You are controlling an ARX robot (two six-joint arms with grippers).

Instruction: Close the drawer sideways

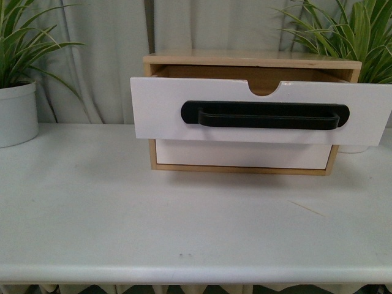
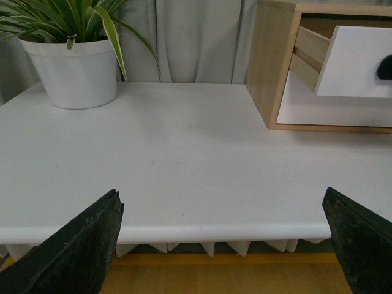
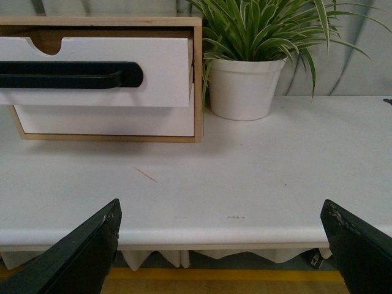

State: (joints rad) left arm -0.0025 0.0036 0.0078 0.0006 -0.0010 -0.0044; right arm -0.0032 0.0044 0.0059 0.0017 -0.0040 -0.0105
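L claw point(image 2: 220, 199): fingers spread wide, nothing btwn them, hanging just off the near edge of the table point(image 2: 184, 171). R claw point(image 3: 220, 208): likewise wide apart & empty, also back at the near edge. Neither arm shows in front view.

Drawer point(image 1: 159, 110) sits mid-frame, a bit right of centre in front view. It is pulled well out of the wooden cabinet point(image 1: 251, 60) toward the camera, overhanging the plain lower drawer front point(image 1: 245, 154). In L wrist view it's ahead at upper right of frame; in R wrist view ahead at upper left. So it lies btwn the two arms, well apart from both.

Long axis of the white front & black bar handle point(image 1: 266, 115) runs left-right across the frame. Closing direction is straight back into the cabinet, square to that axis. Judgement: R arm looks slightly nearer, as the cabinet is offset right, but not by much.

Potted plant point(image 2: 76, 73) stands left of the cabinet, another potted plant point(image 3: 245, 89) just beside its right wall.
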